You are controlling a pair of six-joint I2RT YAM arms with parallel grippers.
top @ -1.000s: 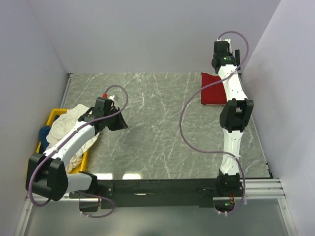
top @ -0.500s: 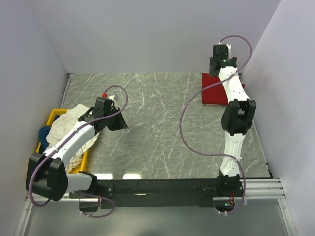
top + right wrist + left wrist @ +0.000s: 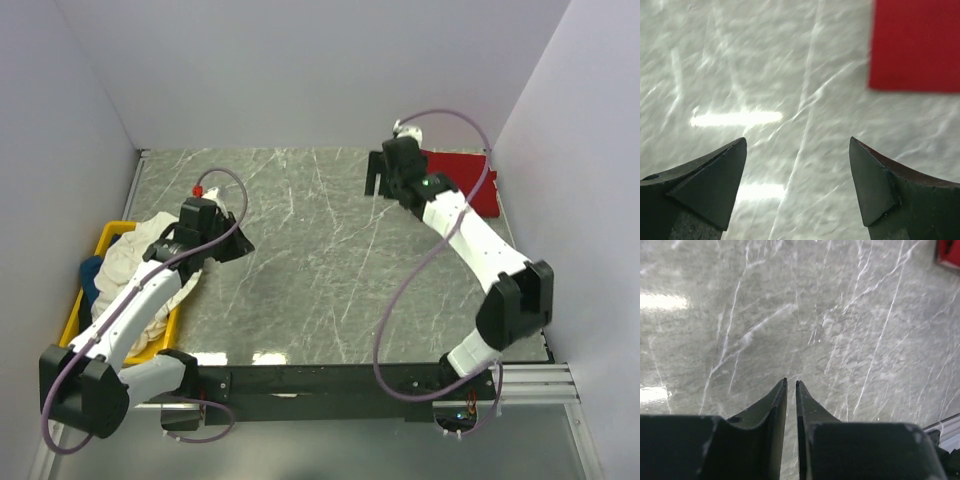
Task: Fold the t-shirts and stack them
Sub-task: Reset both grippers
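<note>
Dark red cloth t-shirt (image 3: 475, 190) lies folded, far-right corner; cream-white cloth t-shirt (image 3: 135, 255) unfolded, left edge; my right gripper (image 3: 797, 145) spread, left gripper (image 3: 791, 385) pressed together.

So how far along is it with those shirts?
One done: the dark red shirt lies folded flat at the far right. Nothing in hand: left hand shut, right hand open, both empty. Left: cream shirt and blue shirt heaped in the yellow bin.

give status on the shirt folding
Left gripper shut, empty. Right gripper open, empty, near folded red shirt. Other shirts heaped in yellow bin. Nothing blocking.
</note>
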